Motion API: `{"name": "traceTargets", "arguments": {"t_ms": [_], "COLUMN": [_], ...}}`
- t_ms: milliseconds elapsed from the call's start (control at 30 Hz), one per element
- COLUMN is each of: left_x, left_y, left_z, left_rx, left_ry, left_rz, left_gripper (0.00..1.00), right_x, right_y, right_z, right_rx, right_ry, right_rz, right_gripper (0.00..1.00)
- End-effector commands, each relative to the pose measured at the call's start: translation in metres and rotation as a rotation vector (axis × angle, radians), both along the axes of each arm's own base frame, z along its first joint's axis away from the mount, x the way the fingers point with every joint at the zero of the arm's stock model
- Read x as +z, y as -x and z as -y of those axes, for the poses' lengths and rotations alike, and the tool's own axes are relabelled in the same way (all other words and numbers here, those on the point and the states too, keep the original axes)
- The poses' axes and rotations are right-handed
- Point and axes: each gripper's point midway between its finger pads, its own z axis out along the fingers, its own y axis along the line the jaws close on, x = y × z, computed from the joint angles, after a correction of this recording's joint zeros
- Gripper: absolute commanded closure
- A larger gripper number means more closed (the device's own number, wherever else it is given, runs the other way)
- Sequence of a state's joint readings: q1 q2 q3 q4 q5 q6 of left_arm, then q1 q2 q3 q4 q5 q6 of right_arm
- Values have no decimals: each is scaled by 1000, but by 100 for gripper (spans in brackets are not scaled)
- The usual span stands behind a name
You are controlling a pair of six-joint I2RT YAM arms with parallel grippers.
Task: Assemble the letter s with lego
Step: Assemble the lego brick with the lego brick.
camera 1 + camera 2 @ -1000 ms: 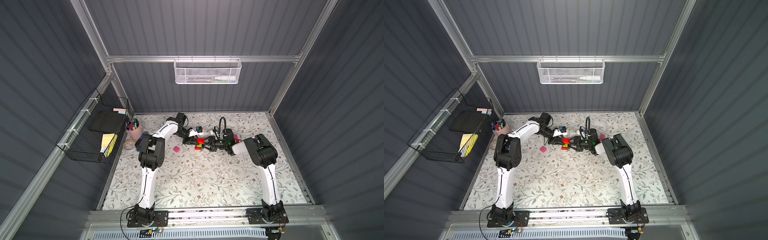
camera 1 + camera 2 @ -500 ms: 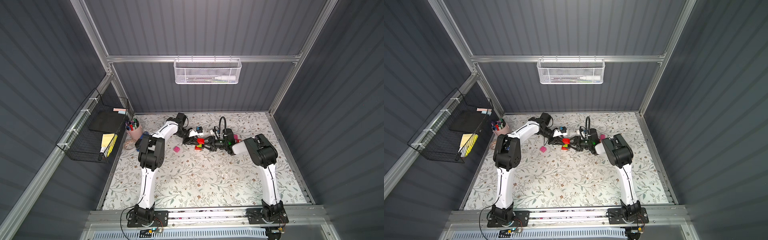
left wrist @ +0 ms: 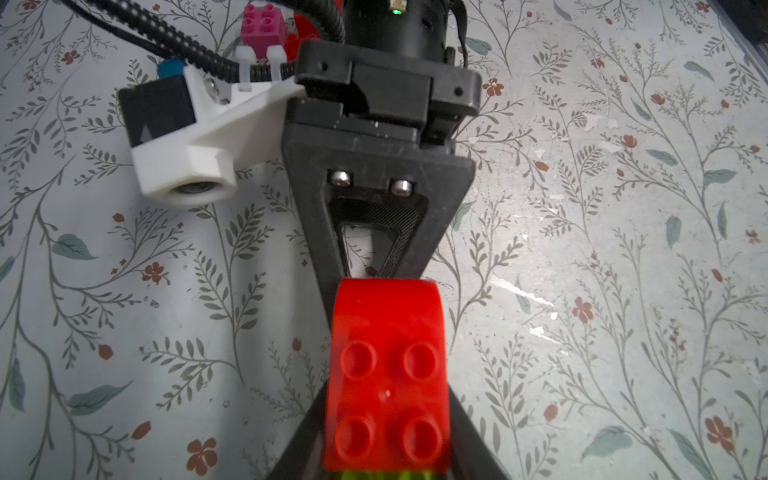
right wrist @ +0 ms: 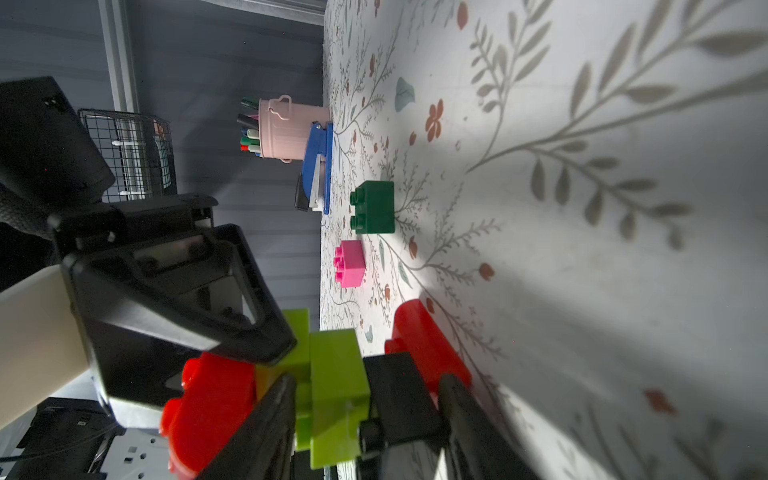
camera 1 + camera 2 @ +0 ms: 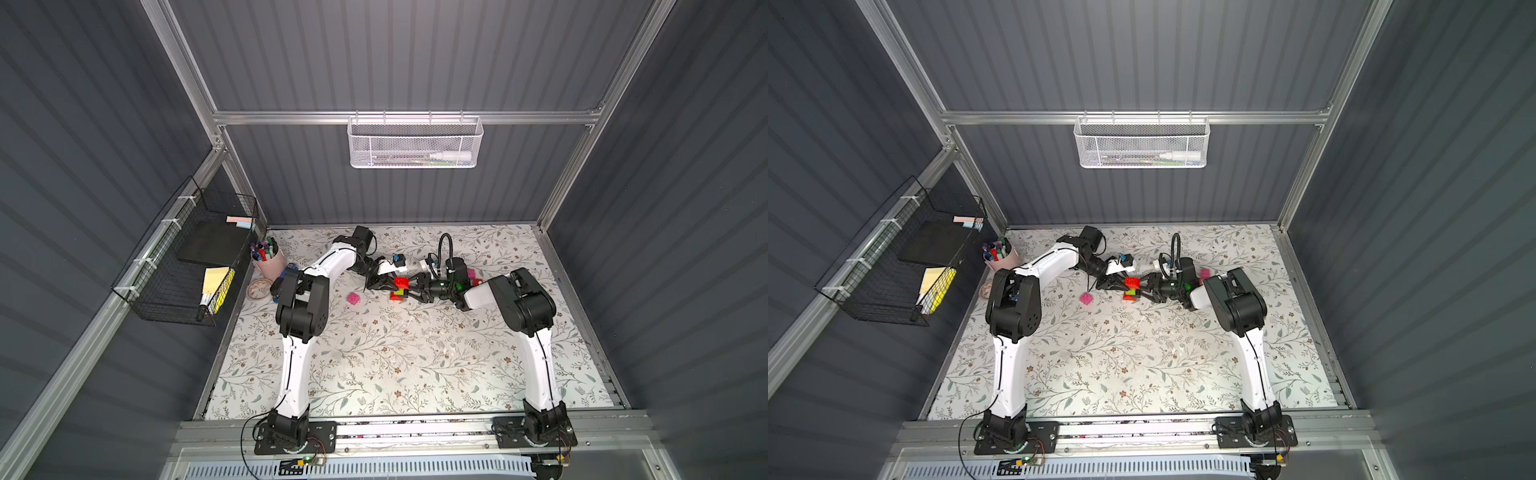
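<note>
The lego stack (image 5: 400, 284) stands on the flowered table (image 5: 415, 353), well apart from the pink cup (image 5: 269, 261) of pens, and both arms meet at it. From the top down it is made of a top red brick (image 3: 386, 374), a lime green brick (image 4: 336, 390), a black brick (image 4: 399, 395) and a bottom red brick (image 4: 428, 345), which seems to rest on the table. The left gripper (image 5: 391, 286) comes from the cup's side and is closed on the top red brick, with one finger on each side of it (the left wrist view shows the brick's four studs between them). The right gripper (image 5: 412, 287) comes from the side away from the cup. Its jaws stand at a middle width and are clamped on the stack around the lime green and black bricks. A loose pink brick (image 5: 353, 298) lies between the cup and the stack, touching neither. A dark green brick (image 4: 374, 206) lies farther from the cup, well away from the blue stapler (image 4: 318, 170), which is just beside the cup. A second pink brick (image 5: 471, 274) lies farther from the cup than the stack, beside the right arm's wrist.
</note>
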State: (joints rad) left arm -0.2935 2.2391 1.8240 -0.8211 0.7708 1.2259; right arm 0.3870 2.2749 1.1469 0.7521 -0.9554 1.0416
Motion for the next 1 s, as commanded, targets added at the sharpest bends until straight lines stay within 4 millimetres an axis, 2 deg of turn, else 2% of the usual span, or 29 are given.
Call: {"name": "traceTargets", "arguments": {"t_ms": [0, 233, 700, 967], "left_x": [-21, -14, -10, -7], "left_y": [19, 18, 18, 18], "left_z": [-11, -8, -4, -4], "left_rx": [12, 9, 7, 7], "left_ry": [-93, -70, -43, -41], "left_rz": [-89, -82, -95, -95], "left_gripper": [59, 56, 54, 53], "right_x": [-68, -70, -44, -40], "right_y": [34, 36, 25, 23], "right_z": [17, 19, 9, 9], "right_rx": [-14, -14, -11, -24], "right_ry": [131, 135, 61, 39], "right_rz": [-231, -229, -168, -172], "right_gripper": [45, 45, 41, 39]}}
